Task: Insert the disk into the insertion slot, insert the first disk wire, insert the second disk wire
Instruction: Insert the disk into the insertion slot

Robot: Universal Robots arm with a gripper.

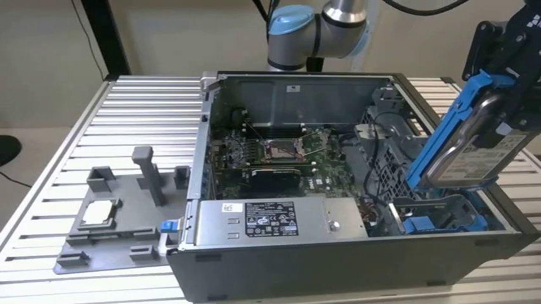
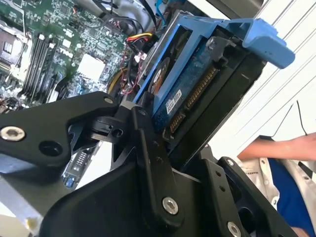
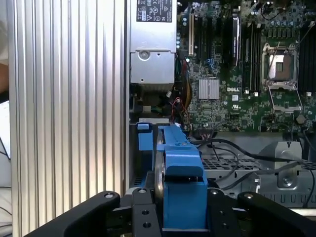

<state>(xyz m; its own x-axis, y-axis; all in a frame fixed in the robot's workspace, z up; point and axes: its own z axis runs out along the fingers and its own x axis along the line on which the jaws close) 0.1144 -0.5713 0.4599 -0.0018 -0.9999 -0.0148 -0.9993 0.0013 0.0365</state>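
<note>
The disk (image 1: 470, 158) hung in the gripper (image 3: 180, 213), clamped by its sides between the two black fingers (image 2: 148, 163). The gripper was closed narrow on the drive and held nothing else. The disk was about upright. Its blue carrier frame (image 1: 446, 126) ran along the edge toward the exterior view's left, and its silver, labelled face was turned toward the camera. In the second wrist view its circuit-board side and connector edge showed, with the frame's blue tab (image 2: 269, 42) jutting past the far end.

The disk's lower end hovered just above the insertion slot (image 1: 448, 206), a bay with blue plastic rails (image 1: 439, 223) in the dark grey drive cage at the case corner on the exterior view's right. Whether the disk touched the rails could not be told, and it was not seated in the slot.

Beside the cage, a grey power-supply box (image 1: 279, 218) with a white label lay along the near wall of the open computer case (image 1: 338, 272). Past it lay the green motherboard (image 1: 245, 149) with its bare CPU socket (image 1: 279, 150). Black cables (image 3: 237, 158) crossed the cage top.

The case stood on a ribbed aluminium table (image 1: 144, 107). Toward the exterior view's left, a grey fixture tray (image 1: 127, 244) carried a small silver part (image 1: 97, 212). Behind the case rose the robot arm (image 1: 296, 25). A person's forearm (image 2: 289, 148) showed beyond the table in the second wrist view.
</note>
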